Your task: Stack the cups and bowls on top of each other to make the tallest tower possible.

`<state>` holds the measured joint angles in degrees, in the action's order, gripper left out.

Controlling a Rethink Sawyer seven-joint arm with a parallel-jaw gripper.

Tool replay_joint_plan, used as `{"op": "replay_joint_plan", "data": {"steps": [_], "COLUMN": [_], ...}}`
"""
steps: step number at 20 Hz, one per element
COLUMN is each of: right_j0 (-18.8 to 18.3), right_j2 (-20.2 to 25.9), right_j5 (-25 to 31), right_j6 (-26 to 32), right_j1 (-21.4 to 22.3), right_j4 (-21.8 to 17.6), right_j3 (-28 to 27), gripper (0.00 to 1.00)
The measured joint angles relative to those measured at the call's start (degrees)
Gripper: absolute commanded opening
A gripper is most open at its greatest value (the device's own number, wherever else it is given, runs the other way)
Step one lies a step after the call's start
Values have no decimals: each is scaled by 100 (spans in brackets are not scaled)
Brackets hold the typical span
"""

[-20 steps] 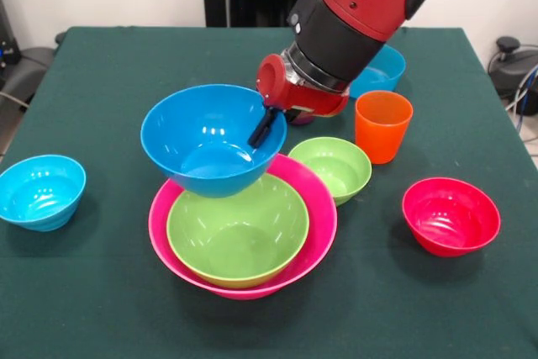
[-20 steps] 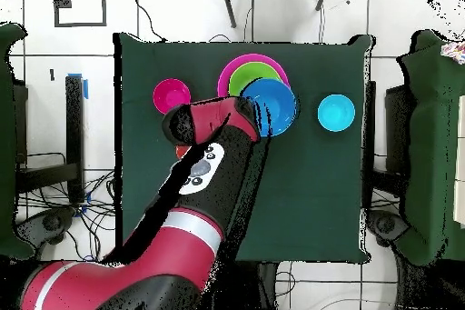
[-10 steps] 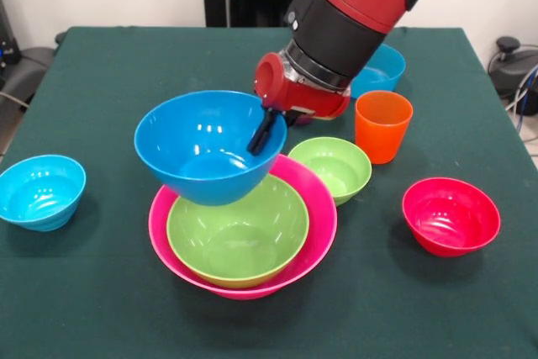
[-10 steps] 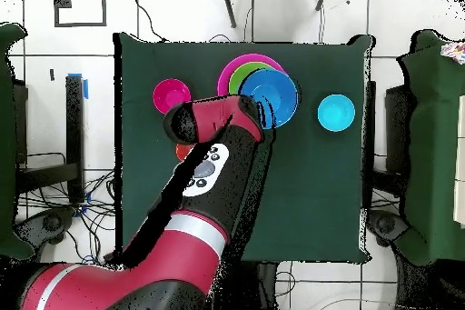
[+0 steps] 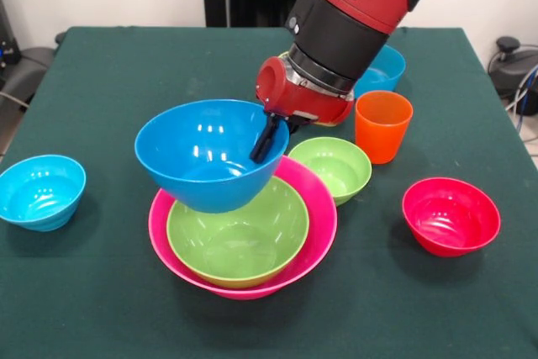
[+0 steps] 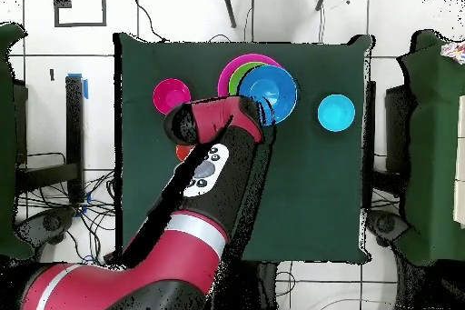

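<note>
Front view. The gripper (image 5: 267, 142) pinches the rim of the large blue bowl (image 5: 206, 153): one dark finger (image 5: 266, 139) shows inside the bowl against the wall, the other is hidden behind the wall. The blue bowl hangs tilted, clear of the tabletop (image 5: 101, 73), with its bottom over the rim of the large green bowl (image 5: 237, 237). That green bowl sits nested in the huge pink bowl (image 5: 315, 233), directly below the gripper. A small green bowl (image 5: 334, 166) stands just beside the gripper on the picture's right, touching or nearly touching the pink rim; which one cannot be told. The orange cup (image 5: 382, 124) stands upright beyond it, further right. A light-blue bowl (image 5: 382, 66) is partly hidden behind the arm (image 5: 353, 14). The red bowl (image 5: 450, 214) lies well apart, to the lower right. A second light-blue bowl (image 5: 40, 191) lies well apart on the left.

Overhead view. The arm (image 6: 195, 206) covers the gripper itself. The large blue bowl (image 6: 271, 97) overlaps the green bowl (image 6: 240, 76) and the pink bowl (image 6: 238, 61). The red bowl (image 6: 170, 95) lies on the arm's left in the picture, a light-blue bowl (image 6: 336, 113) well to its right.
</note>
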<state>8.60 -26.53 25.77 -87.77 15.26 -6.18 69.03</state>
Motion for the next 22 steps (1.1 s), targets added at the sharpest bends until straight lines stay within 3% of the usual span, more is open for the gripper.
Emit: {"op": "replay_joint_plan", "data": {"steps": [22], "right_j0": [10], "right_j2": [10], "right_j5": [-1045], "right_j6": [-652], "right_j1": [-36], "right_j4": [0], "right_j3": [363], "gripper": [0]}}
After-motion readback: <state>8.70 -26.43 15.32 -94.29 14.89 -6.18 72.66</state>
